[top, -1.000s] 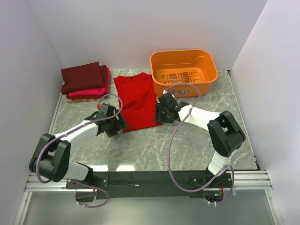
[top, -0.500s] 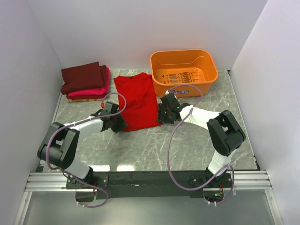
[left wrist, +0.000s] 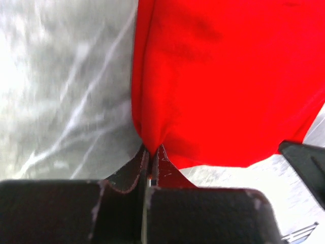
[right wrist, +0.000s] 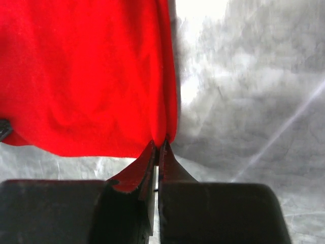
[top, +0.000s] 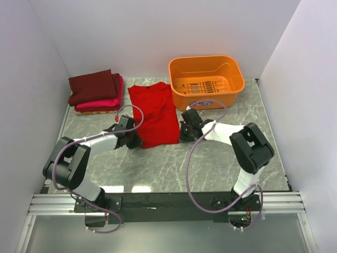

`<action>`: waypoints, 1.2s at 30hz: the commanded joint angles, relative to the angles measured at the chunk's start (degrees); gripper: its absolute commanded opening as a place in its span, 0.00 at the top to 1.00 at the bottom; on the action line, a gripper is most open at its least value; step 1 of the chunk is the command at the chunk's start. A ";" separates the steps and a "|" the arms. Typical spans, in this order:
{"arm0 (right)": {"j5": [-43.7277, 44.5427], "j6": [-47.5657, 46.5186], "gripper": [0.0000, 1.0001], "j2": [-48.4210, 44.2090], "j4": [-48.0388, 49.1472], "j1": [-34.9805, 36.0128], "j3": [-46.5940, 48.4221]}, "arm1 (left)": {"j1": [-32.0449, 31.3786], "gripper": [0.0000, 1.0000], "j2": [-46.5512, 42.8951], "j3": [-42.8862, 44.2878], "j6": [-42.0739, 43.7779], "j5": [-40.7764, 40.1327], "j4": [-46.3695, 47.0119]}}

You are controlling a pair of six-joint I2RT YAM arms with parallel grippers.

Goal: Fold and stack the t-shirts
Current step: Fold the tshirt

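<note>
A bright red t-shirt [top: 152, 110] lies folded into a long strip in the middle of the table. My left gripper [top: 136, 141] is shut on its near left corner, and the cloth [left wrist: 213, 76] bunches where the tips [left wrist: 151, 150] pinch it. My right gripper [top: 184, 135] is shut on the near right corner, pinching a fold of the red cloth [right wrist: 86, 76] at the tips [right wrist: 160, 143]. A folded dark maroon t-shirt [top: 93, 86] rests on a folded hot pink t-shirt [top: 105, 101] at the back left.
An orange plastic basket [top: 206, 75] stands at the back right, close to the red shirt's far end. White walls close in on the left, back and right. Bare grey marble table [top: 210, 163] lies in front of the shirt.
Both grippers have gone from open to shut on the near corners of the red shirt. The left arm has swung in lower towards the shirt's edge.
</note>
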 commanded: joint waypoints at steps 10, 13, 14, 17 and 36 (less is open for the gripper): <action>-11.25 4.76 1.00 -25.73 -6.35 4.54 -25.67 | -21.69 0.99 -26.74 -15.93 -15.18 -3.25 -21.64; -13.37 9.15 1.00 -34.34 -9.69 8.85 -30.18 | -30.05 0.99 -35.36 -17.44 -22.22 -0.79 -24.98; -13.29 10.04 1.00 -36.37 -11.52 10.95 -30.62 | -31.91 0.99 -37.32 -16.30 -23.73 -0.96 -26.13; -10.40 10.14 1.00 -44.28 -15.66 11.50 -29.40 | -36.32 0.99 -43.04 -12.45 -25.59 -2.54 -29.12; 6.32 -4.19 1.00 -41.67 -21.74 6.23 0.30 | -35.01 0.99 -43.40 8.67 -20.41 -30.14 -41.34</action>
